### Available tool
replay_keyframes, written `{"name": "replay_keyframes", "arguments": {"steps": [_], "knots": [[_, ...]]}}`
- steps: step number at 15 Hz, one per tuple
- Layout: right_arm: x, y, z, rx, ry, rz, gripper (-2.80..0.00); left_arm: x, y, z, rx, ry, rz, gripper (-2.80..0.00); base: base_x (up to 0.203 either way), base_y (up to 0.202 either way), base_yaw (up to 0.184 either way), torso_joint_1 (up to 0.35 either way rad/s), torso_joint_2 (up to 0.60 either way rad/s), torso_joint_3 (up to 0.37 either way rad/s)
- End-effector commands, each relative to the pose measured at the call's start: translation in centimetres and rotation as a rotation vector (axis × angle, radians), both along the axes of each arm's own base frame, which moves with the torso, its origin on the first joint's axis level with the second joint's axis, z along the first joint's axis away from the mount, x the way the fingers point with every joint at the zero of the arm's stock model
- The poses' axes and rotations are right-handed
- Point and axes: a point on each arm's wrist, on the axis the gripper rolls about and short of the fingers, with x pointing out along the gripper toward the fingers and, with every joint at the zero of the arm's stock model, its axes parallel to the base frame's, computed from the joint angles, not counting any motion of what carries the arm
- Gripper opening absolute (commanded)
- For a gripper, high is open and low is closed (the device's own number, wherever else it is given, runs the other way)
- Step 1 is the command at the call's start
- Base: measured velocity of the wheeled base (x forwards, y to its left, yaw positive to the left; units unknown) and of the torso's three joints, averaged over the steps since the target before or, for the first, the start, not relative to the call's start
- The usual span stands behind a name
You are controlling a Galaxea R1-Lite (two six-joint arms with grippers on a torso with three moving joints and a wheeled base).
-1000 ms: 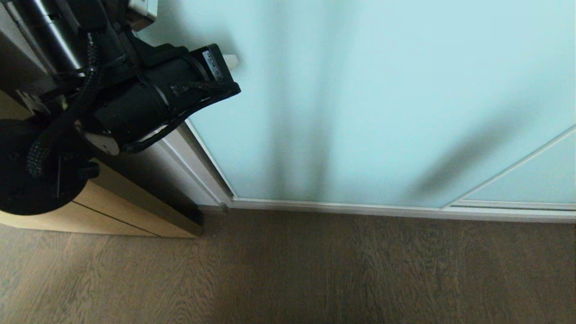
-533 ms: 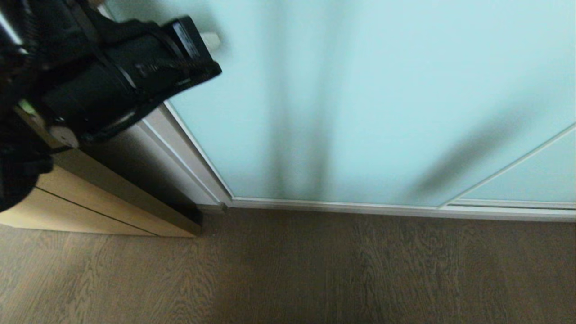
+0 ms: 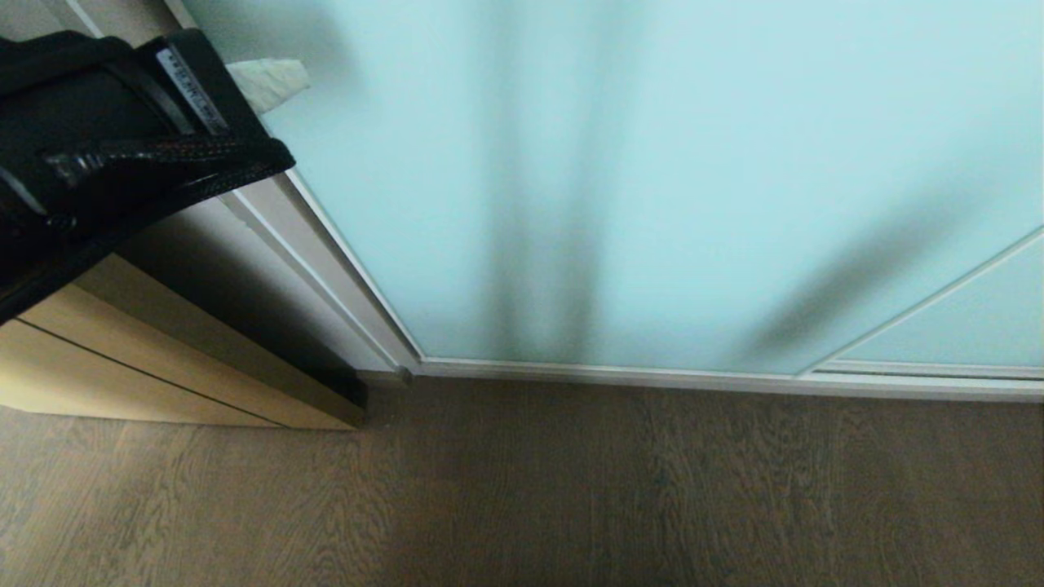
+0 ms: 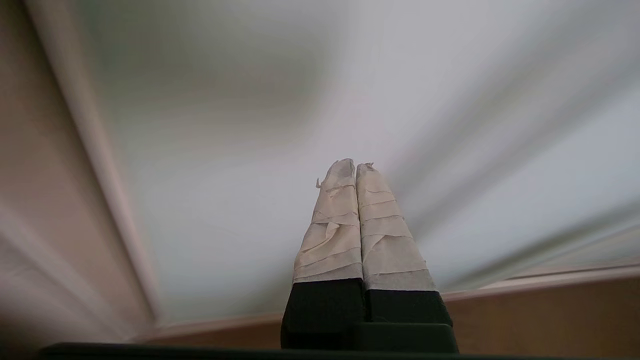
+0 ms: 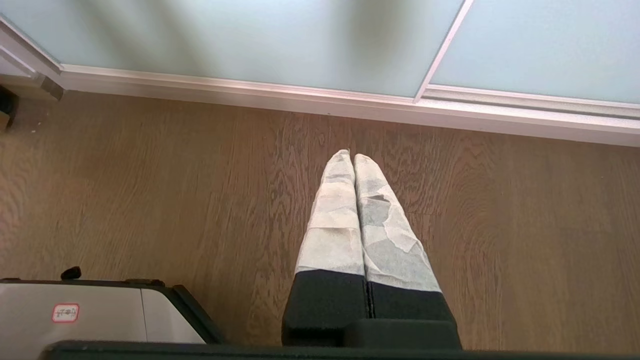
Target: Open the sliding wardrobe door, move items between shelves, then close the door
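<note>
Left arm now further toward upper-left corner of head view vs 1 s ago, less of it in frame. Sliding wardrobe door (image 3: 652, 179) fills upper frame, closed, wood floor (image 3: 522, 489) below. Left gripper (image 3: 273, 80) at door's left edge, fingers pinched together, empty. Right gripper (image 5: 354, 159) over floor, also pinched, empty.

We see brown wood-grain floor (image 3: 571, 489) across the lower frame and a tan wooden panel (image 3: 122, 383) at lower left.
</note>
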Motion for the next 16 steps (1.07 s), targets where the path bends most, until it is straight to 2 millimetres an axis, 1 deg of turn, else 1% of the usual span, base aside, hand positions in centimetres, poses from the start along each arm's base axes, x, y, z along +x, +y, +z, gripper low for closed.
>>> {"name": "replay_keyframes", "arguments": {"steps": [1,4,5,7,9,13,15,16], "knots": [[0.0,0.0,0.0,0.000,0.001,0.000,-2.80,-2.0,1.9,-0.4,0.014,-0.011,0.099,-2.80,0.000,0.000,0.000,0.000,0.00,0.000],[0.0,0.0,0.0,0.000,0.001,0.000,-2.80,-4.2,4.8,-1.6,0.056,-0.020,0.256,-2.80,0.000,0.000,0.000,0.000,0.00,0.000],[0.0,0.0,0.0,0.000,0.002,0.000,-2.80,-4.9,5.9,-2.6,0.067,-0.005,0.316,-2.80,0.000,0.000,0.000,0.000,0.00,0.000],[0.0,0.0,0.0,0.000,0.001,0.000,-2.80,-7.7,7.6,-4.2,0.067,-0.015,0.405,-2.80,0.000,0.000,0.000,0.000,0.00,0.000],[0.0,0.0,0.0,0.000,0.001,0.000,-2.80,-10.7,8.6,-5.9,0.058,-0.039,0.465,-2.80,0.000,0.000,0.000,0.000,0.00,0.000],[0.0,0.0,0.0,0.000,0.001,0.000,-2.80,-16.8,9.4,-10.7,0.068,-0.048,0.520,-2.80,0.000,0.000,0.000,0.000,0.00,0.000],[0.0,0.0,0.0,0.000,0.001,0.000,-2.80,-18.9,9.5,-13.7,0.080,-0.020,0.535,-2.80,0.000,0.000,0.000,0.000,0.00,0.000],[0.0,0.0,0.0,0.000,0.001,0.000,-2.80,-19.4,9.5,-16.0,0.093,0.009,0.535,-2.80,0.000,0.000,0.000,0.000,0.00,0.000]]}}
